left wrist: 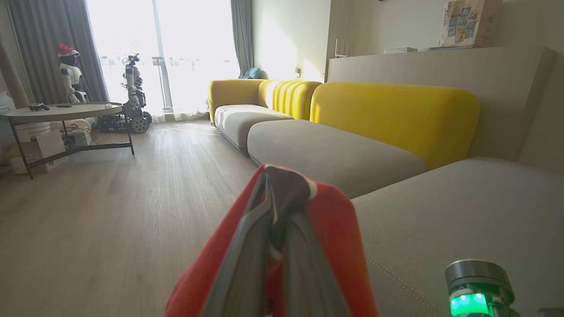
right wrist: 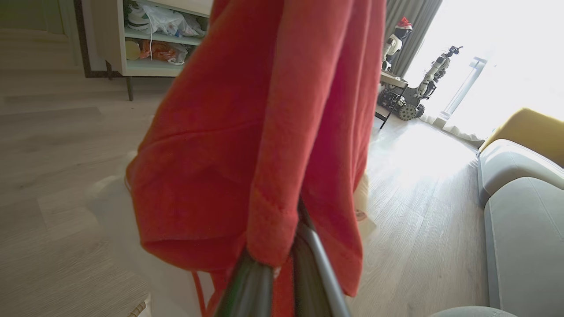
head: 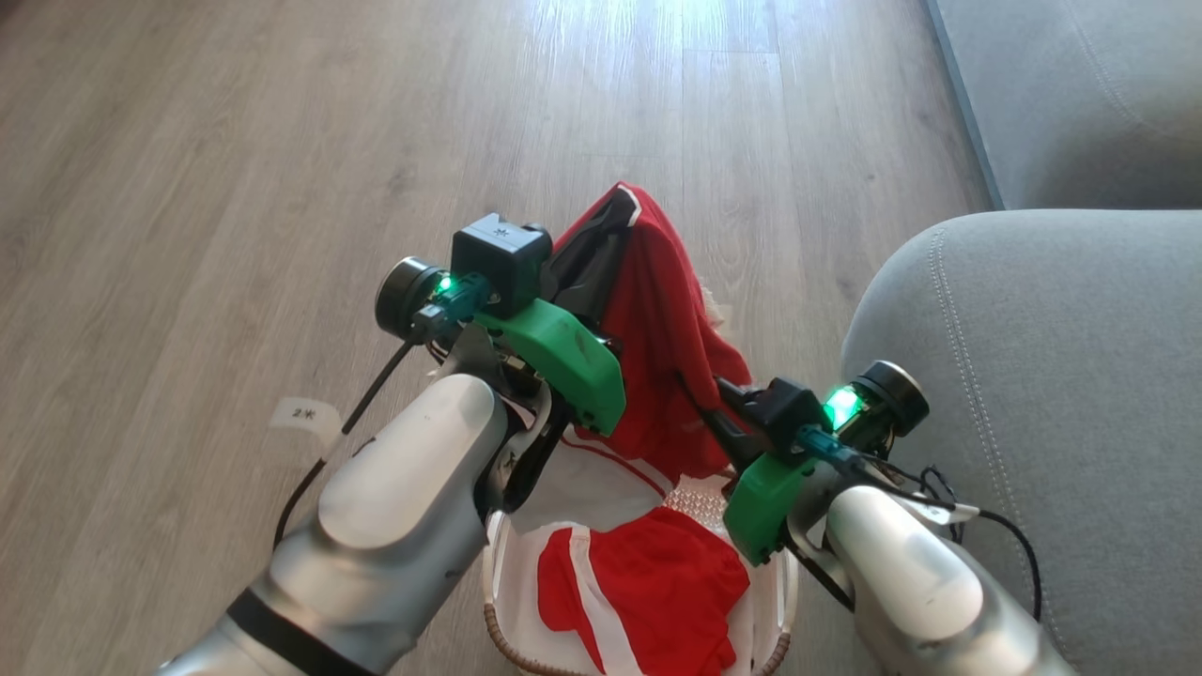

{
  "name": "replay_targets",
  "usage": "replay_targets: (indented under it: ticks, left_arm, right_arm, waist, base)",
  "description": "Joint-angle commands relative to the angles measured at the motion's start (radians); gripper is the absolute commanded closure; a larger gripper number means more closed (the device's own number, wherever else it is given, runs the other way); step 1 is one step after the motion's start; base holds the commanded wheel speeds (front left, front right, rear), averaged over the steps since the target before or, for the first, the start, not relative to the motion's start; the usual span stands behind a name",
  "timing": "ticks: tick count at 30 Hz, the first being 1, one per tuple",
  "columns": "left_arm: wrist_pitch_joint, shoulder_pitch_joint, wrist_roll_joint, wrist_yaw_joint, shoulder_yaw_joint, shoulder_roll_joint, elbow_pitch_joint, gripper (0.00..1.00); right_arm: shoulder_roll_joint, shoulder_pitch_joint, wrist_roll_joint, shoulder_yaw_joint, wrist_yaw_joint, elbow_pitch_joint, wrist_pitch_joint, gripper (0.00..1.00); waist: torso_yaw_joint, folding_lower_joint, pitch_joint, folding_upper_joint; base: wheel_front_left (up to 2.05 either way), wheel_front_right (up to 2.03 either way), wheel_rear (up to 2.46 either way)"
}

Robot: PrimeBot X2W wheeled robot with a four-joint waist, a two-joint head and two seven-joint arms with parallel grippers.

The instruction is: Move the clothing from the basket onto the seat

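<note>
Hanging from left claw point(left wrist: 280, 193), pinched at top fold: jersey point(head: 667, 310), held high, likely so cloth is cleared of basket point(head: 493, 624) below. Lower hem clamped by right claw point(right wrist: 286, 259). Sofa point(head: 1033, 376) just right of it.

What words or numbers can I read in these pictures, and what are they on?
"2": white tag beside the left arm's cable; a blurred mark follows it.
Colourful paper bag on the ledge: print too small to read.
Black box on the left wrist: tiny pale logo, unreadable.
Clothing: no number visible.
</note>
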Motion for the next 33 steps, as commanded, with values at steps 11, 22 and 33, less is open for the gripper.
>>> replay_targets:
  ticks: [11,22,33]
  left_arm:
    - [-0.048,0.007,-0.028,0.016,0.059,0.053,0.003,0.1]
    - [-0.126,0.081,-0.04,0.013,0.052,0.052,0.068,0.0]
    - [-0.183,0.148,-0.031,0.017,0.017,0.04,0.076,0.0]
  right_arm:
    - [0.011,-0.041,0.032,-0.059,0.0,-0.062,-0.007,1.0]
    - [0.005,-0.061,-0.012,-0.194,0.0,-0.124,-0.007,1.0]
    - [-0.08,-0.029,-0.046,-0.312,0.0,-0.214,-0.007,1.0]
  waist:
    - [-0.047,0.0,0.011,0.0]
    - [-0.062,0.0,0.015,0.0]
    - [-0.114,0.0,0.004,0.0]
  base:
    - [0.0,0.0,0.0]
    - [0.0,0.0,0.0]
    - [0.0,0.0,0.0]
